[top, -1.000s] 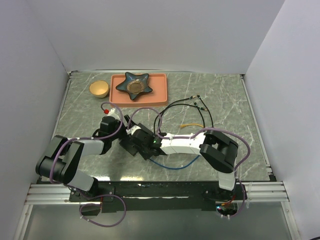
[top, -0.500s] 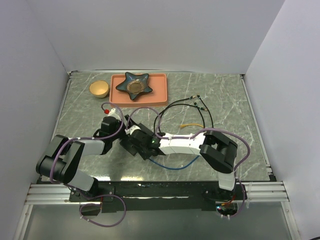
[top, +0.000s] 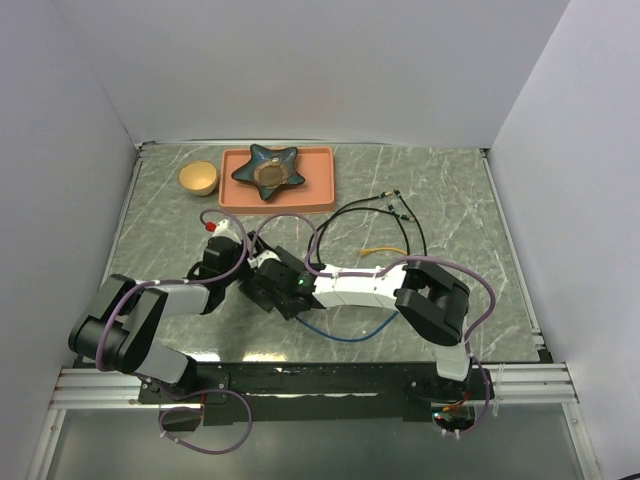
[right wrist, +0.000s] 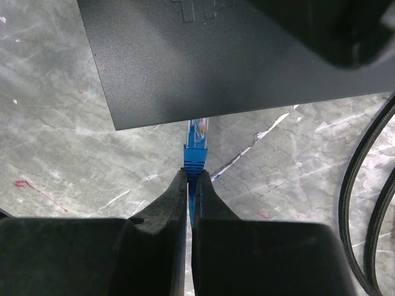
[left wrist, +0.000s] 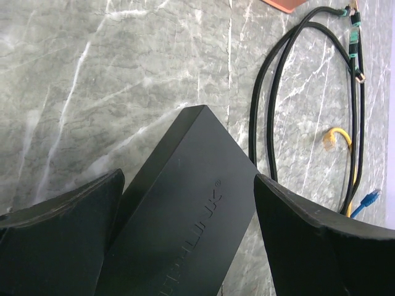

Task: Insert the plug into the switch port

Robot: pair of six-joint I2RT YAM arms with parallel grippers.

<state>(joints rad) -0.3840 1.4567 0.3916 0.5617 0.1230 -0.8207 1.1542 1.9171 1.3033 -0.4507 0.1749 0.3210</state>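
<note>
Currently the switch port lies flat on the marble table, left of centre, with the orange-pink tray toward its 12 o'clock. The left gripper is spread wide across the box, with a finger set against each side. The right gripper is clamped on the blue cable just behind the plug, which points to about 10–11 o'clock and meets the port's near side; whether it is seated cannot be told. Black cables and a yellow cable lie toward the box's 2 o'clock
</note>
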